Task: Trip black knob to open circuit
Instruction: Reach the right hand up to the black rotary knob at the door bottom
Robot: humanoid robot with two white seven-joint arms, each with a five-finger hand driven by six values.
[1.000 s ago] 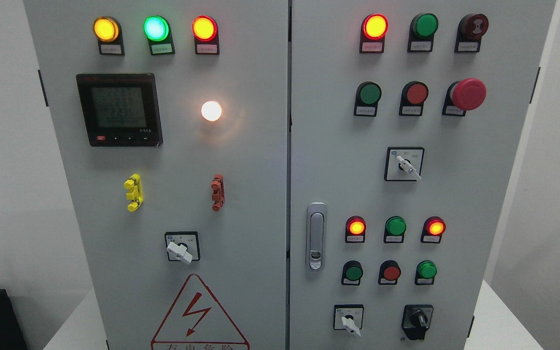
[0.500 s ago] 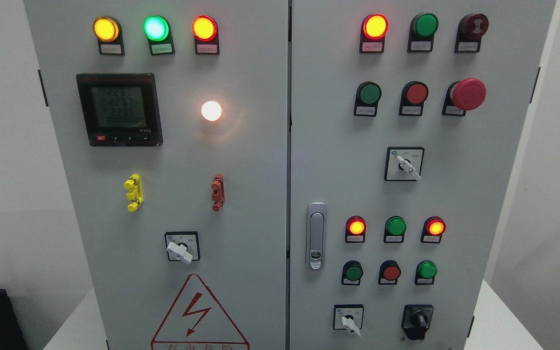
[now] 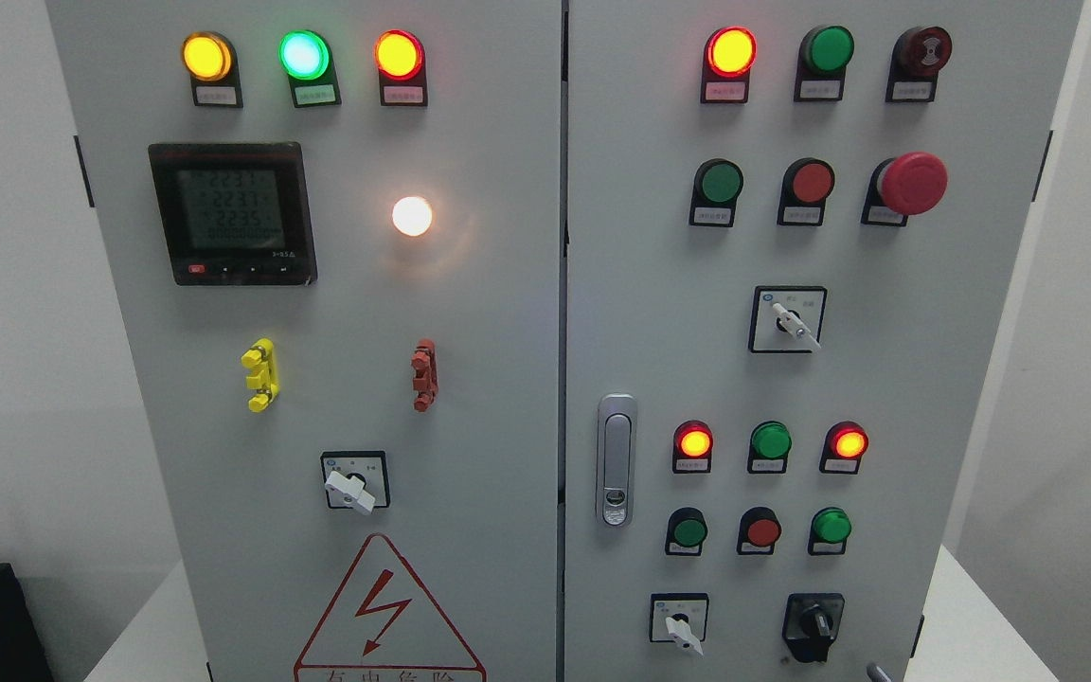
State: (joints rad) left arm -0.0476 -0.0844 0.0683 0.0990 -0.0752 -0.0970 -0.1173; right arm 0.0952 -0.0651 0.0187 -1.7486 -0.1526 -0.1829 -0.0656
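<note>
The black knob point(image 3: 813, 623) sits at the lower right of the grey cabinet's right door point(image 3: 886, 398), its pointer standing about upright on a black base. A small grey tip of my right hand point(image 3: 877, 673) shows at the bottom edge, just right of and below the knob and apart from it. The rest of that hand lies outside the picture. My left hand does not show.
A white selector switch point(image 3: 681, 630) sits left of the knob. Above it are lit red lamps point(image 3: 694, 442) and green and red buttons. A red mushroom stop button point(image 3: 913, 183) juts out at the upper right. A silver door latch point(image 3: 616, 459) is near the middle seam.
A grey tip of my right hand has come into view at the bottom edge, right of the black knob. The panel is unchanged.
</note>
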